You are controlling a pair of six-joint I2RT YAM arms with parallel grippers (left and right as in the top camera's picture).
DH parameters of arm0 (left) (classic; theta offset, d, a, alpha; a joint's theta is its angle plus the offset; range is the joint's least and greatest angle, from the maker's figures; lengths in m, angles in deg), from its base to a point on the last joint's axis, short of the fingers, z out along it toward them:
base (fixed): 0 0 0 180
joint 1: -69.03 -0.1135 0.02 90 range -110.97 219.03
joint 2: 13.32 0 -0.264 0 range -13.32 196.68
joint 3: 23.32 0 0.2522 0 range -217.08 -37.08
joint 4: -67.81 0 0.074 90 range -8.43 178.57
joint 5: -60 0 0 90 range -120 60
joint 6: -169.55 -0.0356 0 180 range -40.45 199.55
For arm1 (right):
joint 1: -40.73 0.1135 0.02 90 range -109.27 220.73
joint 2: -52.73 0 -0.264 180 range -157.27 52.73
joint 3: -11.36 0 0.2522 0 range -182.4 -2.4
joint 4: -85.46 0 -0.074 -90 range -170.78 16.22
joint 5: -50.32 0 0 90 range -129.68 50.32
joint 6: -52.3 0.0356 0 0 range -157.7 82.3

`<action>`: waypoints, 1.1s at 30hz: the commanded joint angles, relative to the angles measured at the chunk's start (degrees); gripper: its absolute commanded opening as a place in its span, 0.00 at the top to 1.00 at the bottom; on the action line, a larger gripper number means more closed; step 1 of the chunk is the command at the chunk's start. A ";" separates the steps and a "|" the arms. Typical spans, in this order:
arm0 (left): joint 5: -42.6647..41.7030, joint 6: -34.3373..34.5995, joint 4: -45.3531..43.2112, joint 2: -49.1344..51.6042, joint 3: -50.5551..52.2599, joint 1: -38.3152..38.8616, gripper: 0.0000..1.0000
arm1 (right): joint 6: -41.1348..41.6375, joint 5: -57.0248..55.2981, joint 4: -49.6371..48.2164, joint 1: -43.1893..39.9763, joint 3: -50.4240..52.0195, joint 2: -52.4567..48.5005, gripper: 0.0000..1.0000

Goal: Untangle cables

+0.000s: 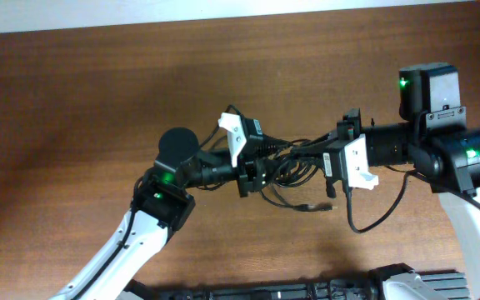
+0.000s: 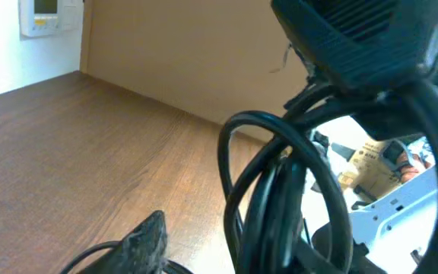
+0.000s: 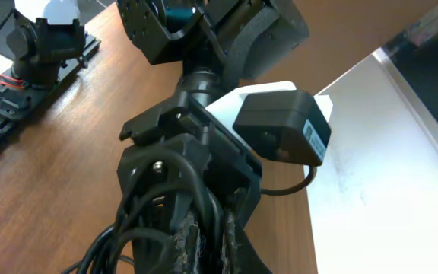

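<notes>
left tool (image 1: 250, 171) is still closing and only right tool (image 1: 333, 162) looks clamped on the cables (image 1: 290, 158); pulling apart could cinch the knot tighter.

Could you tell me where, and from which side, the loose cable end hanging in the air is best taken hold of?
Grip the loose cable end just behind its small plug, probably coming straight down from above and closing across the cord. It hangs in the air, trailing out of the bundle toward the near edge, clear of the knot.
</notes>
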 commanded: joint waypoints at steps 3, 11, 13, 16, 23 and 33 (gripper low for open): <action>0.02 -2.64 -1.03 0.26 -0.17 0.83 1.00 | 2.84 3.85 0.00 0.04 -0.39 0.22 0.96; 4.72 13.60 -7.63 0.20 -0.17 -8.57 1.00 | 14.47 -8.98 2.62 0.04 -0.39 0.22 0.96; 5.22 17.90 -10.36 0.20 -0.17 -11.34 1.00 | 14.45 -10.64 4.76 0.04 -0.39 0.22 0.96; 6.49 23.08 -16.85 0.17 -0.17 -13.07 1.00 | 14.45 -13.86 7.19 0.04 -0.39 0.22 0.96; 11.52 25.40 -24.00 0.20 -0.17 -13.07 1.00 | 14.49 -20.37 13.53 0.04 -0.39 0.22 0.62; 19.02 30.42 -24.22 0.07 -0.17 -13.07 1.00 | 39.52 -21.07 8.17 0.00 -0.39 0.22 0.02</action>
